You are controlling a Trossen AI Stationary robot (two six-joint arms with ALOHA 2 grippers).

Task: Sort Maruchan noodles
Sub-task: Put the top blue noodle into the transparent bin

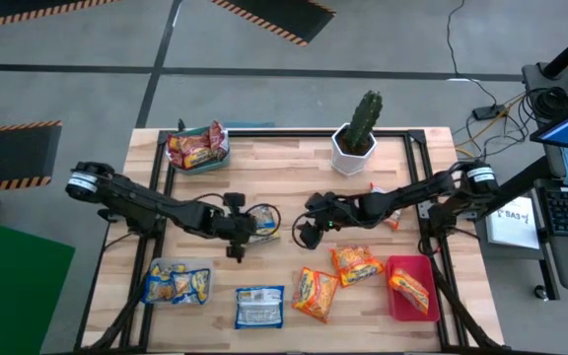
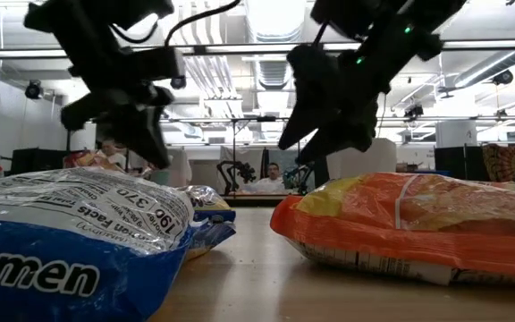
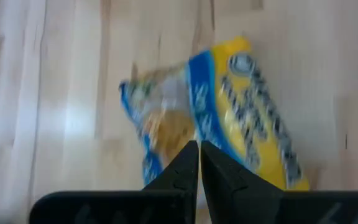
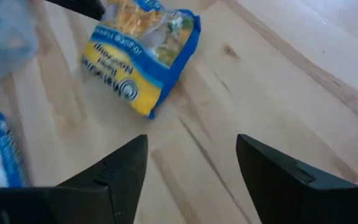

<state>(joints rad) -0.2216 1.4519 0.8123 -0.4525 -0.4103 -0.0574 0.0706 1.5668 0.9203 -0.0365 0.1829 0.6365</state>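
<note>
A blue-yellow noodle packet (image 1: 263,219) (image 3: 247,118) (image 4: 143,53) lies flat on the wood at mid-table. My left gripper (image 1: 241,235) (image 3: 199,152) is shut and hangs just above the packet's left edge; in the low view its fingers (image 2: 150,148) stand clear of the table. My right gripper (image 1: 304,235) (image 4: 191,155) is open, a little to the right of the packet and above the bare wood. Two orange packets (image 1: 314,294) (image 1: 355,264) and a blue packet (image 1: 259,306) lie near the near edge.
A green tray (image 1: 180,158) at the far left holds red-silver packets. A clear tray (image 1: 156,268) at the near left holds blue ones. A red tray (image 1: 394,301) at the near right holds an orange one. A cactus in a white pot (image 1: 355,148) stands at the far edge.
</note>
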